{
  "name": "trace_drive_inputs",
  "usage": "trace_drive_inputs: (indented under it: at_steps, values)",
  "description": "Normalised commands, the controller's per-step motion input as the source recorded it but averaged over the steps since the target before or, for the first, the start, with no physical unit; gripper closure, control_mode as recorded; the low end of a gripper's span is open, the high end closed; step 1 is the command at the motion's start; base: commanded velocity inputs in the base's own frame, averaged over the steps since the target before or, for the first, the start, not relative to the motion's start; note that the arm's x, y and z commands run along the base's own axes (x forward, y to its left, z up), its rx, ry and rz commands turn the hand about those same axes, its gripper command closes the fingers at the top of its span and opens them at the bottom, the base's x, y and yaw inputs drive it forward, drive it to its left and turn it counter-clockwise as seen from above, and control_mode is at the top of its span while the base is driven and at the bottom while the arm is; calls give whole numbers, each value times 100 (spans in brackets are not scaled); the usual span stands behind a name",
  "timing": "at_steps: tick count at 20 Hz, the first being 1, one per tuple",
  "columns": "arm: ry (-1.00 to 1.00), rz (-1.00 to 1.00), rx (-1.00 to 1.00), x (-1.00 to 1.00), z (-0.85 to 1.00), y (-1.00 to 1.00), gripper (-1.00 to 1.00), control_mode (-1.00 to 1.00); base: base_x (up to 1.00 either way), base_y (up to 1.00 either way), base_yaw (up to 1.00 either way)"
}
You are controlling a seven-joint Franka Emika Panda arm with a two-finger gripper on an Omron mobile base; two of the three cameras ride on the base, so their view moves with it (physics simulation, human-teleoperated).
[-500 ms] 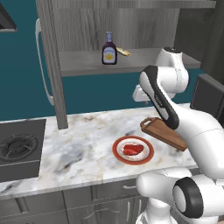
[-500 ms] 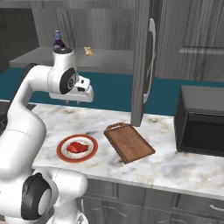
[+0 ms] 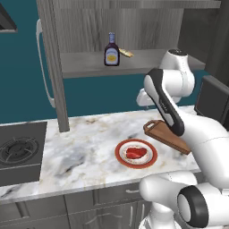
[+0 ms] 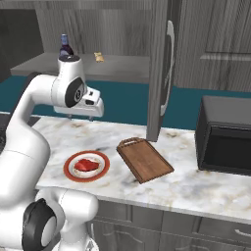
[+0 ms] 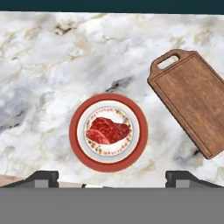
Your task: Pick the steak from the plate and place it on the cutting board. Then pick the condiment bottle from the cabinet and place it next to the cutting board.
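Nearby, microwave (image 4: 226, 139) beside cutting board (image 4: 145, 159)

We note a white-grey marble counter (image 3: 85, 147), teal wall (image 3: 18, 80) behind, stove (image 3: 20, 152) lower left, black microwave (image 4: 225, 135) at right.

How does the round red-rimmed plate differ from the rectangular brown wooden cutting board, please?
The round red-rimmed plate is circular and carries the raw red steak; the rectangular brown wooden cutting board is bare, has a handle with a hole, and looks larger. Both lie flat on the marble counter, apart.
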Motion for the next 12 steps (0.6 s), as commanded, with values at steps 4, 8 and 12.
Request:
trace_drive_inputs:
  at_steps: [4,8,12]
  values:
    - [0,-4,0,-26,-5,0,-100,-100,0,0,0]
    - [0,-10,0,-24,-8,0,-100,-100,0,0,0]
    - [0,-15,0,-23,-9,0,-100,-100,0,0,0]
